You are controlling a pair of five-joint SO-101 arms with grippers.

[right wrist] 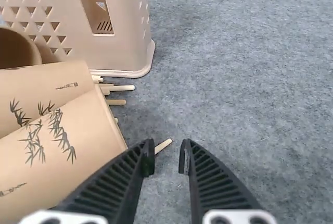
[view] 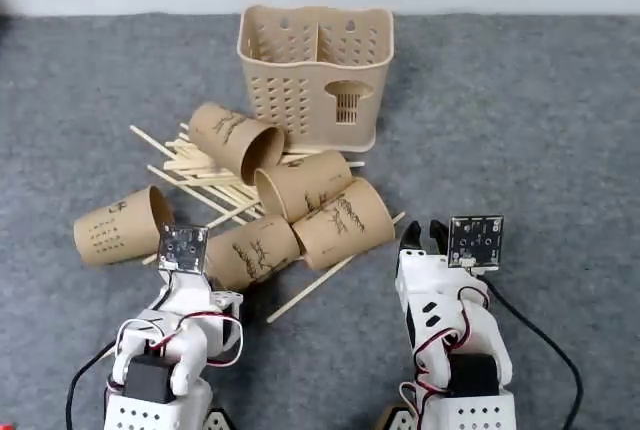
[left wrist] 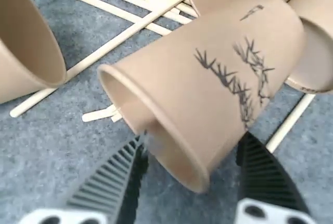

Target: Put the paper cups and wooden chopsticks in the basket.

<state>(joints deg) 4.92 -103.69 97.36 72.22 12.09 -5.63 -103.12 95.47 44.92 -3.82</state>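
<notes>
Paper cups (view: pixel 305 188): five, all on sides on mat (view: pixel 530 130). Chopsticks (view: pixel 190 165) scattered beneath them. None seen in basket (view: pixel 290 100) behind pile, so task likely all still to do. Front cup (left wrist: pixel 208 78) lies between left gripper (left wrist: pixel 195 146) jaws, which are spread wide, not clamped. Right gripper (right wrist: pixel 165 155) slightly parted, empty, just beside pile.

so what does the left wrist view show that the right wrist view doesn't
Left wrist view: the left gripper, open, its fingers either side of the mouth of a bamboo-print cup lying on its side, a second cup at the edge, and a spread of chopsticks behind.
Right wrist view: the basket, a wide stretch of carpet, and the right gripper, fingers slightly parted, beside two lying cups.
Both: cups on their sides, chopsticks, grey carpet.
</notes>
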